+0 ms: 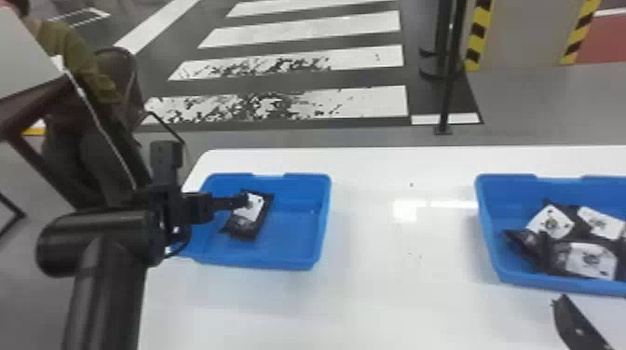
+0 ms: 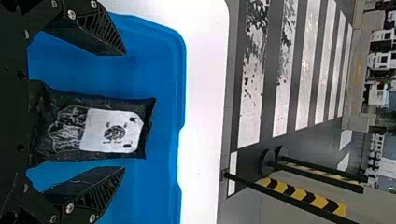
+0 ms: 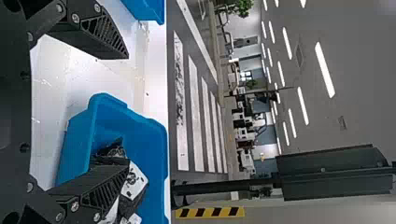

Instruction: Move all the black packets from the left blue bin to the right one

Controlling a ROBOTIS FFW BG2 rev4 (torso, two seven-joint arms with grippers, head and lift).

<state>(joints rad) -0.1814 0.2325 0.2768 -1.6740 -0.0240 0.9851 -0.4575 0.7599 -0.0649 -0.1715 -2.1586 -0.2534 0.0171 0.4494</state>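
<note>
In the left blue bin [image 1: 324, 218], the black packet [image 2: 93, 129] lies lengthwise between the open left claw's [image 2: 124, 111] fingers.

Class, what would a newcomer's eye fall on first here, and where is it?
Probably the bright blue left bin and right bin on the white table come first: one black packet lies in the former, several packets jumbled in the latter. Next, perhaps, the left gripper, open at the lone packet, and the white floor stripes beyond the table.

the left bin [image 1: 293, 238] holds one packet [image 1: 242, 226] (white-labelled).
</note>
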